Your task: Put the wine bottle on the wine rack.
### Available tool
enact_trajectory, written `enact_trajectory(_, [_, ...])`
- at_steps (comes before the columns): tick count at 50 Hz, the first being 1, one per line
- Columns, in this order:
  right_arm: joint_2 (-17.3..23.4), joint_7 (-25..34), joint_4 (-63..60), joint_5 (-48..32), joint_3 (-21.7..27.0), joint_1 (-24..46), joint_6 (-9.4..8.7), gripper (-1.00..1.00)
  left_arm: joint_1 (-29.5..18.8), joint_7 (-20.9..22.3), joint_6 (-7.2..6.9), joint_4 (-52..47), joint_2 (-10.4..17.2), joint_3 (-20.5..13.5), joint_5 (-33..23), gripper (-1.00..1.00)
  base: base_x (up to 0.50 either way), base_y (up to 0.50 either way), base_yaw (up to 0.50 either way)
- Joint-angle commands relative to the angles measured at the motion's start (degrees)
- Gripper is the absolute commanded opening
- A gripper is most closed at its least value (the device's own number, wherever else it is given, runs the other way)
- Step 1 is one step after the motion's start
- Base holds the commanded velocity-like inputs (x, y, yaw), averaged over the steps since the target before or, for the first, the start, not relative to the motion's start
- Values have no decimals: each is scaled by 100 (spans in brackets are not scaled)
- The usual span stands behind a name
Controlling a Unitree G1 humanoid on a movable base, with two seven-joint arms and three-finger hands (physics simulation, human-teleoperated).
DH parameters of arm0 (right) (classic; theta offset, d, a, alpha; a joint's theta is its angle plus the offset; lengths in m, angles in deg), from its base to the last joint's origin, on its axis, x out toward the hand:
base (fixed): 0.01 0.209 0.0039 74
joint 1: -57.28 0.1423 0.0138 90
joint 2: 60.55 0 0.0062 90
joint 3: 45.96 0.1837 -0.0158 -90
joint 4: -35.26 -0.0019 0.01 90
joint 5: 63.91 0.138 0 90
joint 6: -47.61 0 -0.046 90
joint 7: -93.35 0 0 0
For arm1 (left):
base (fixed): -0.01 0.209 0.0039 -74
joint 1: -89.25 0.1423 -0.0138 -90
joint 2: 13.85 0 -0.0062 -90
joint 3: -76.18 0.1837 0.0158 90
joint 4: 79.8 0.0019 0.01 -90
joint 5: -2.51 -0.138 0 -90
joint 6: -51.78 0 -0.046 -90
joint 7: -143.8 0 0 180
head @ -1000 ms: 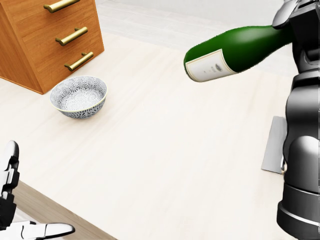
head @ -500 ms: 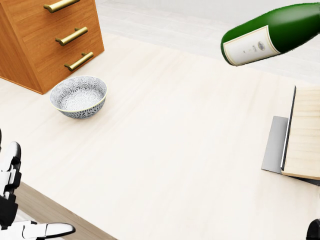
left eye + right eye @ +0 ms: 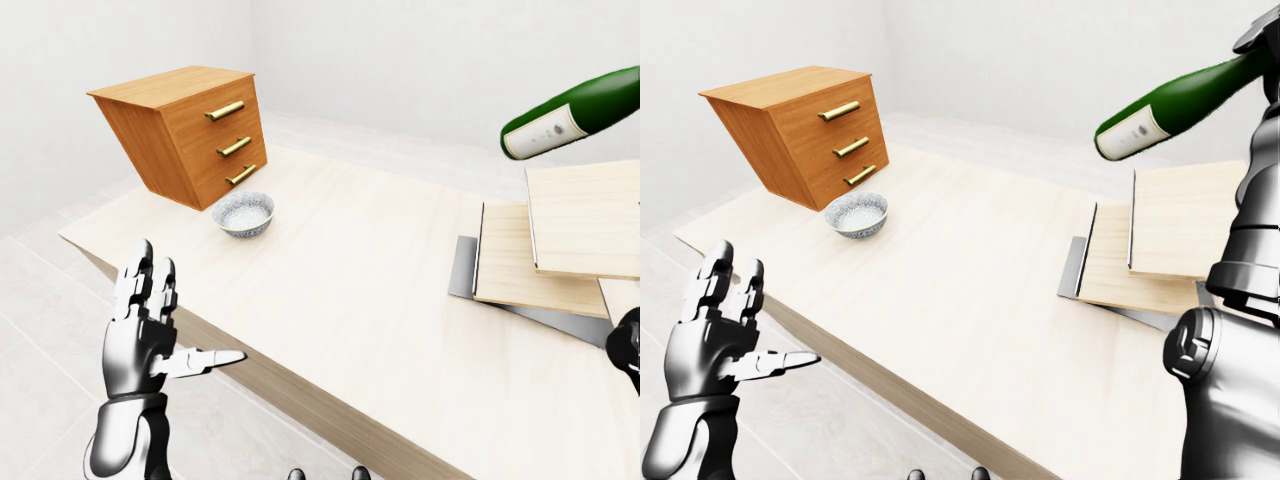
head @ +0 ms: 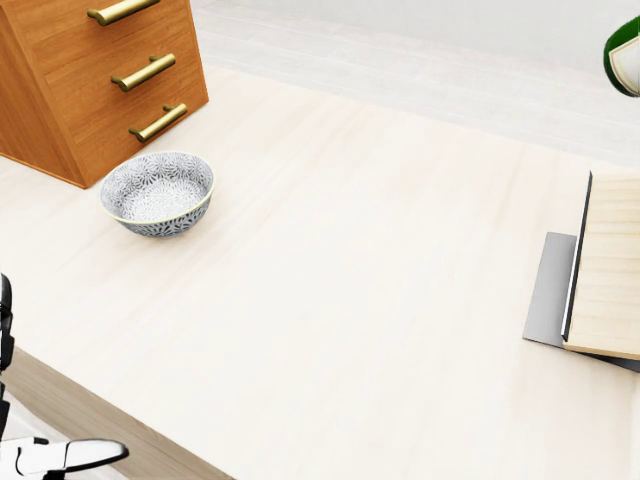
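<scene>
The green wine bottle [image 3: 1168,104] with a white label is held high in the air, tilted, its base pointing left and down, above the wine rack [image 3: 1152,238]. The rack is a set of stepped light-wood shelves on a grey base at the table's right. My right hand [image 3: 1259,42] is shut on the bottle's neck at the top right of the right-eye view; the fingers are partly cut off by the edge. In the head view only the bottle's base [image 4: 626,54] shows. My left hand [image 3: 185,315] is open and empty, fingers spread, below the table's near edge.
A patterned bowl [image 4: 158,192] sits on the light wooden table [image 4: 340,290] next to an orange three-drawer cabinet [image 3: 186,130] at the left. My right arm [image 3: 1235,360] fills the right-eye view's lower right.
The bottle has moved up and to the right, nearly out of the head view. My right arm has left the head view, uncovering the rack. The left hand has shifted slightly to the left.
</scene>
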Motion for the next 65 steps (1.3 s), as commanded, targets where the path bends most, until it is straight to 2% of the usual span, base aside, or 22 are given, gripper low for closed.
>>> enact_trajectory(1, [698,563,1081,-69,123,512,0,-100,-79,-31,0,-32,20,-113,36,100,0,0,0])
enact_trajectory(11, [955,798,1390,127,287,366,0,-100,-197,-78,0,43,57,-155,38,100,0,0,0])
enact_trajectory(22, [1303,882,1673,418,497,150,0,-100,-308,-180,0,37,94,-48,-30,100,0,0,0])
enact_trajectory(34, [1498,851,1814,778,567,-101,0,-100,-349,-264,0,-81,125,72,-102,100,0,0,0])
enact_trajectory(50, [1538,1081,2071,906,580,-722,0,-100,-432,-365,0,-384,165,224,-232,100,0,0,0])
enact_trajectory(65, [1389,1209,2229,975,546,-861,0,-100,-400,-383,0,-443,160,291,-275,100,0,0,0])
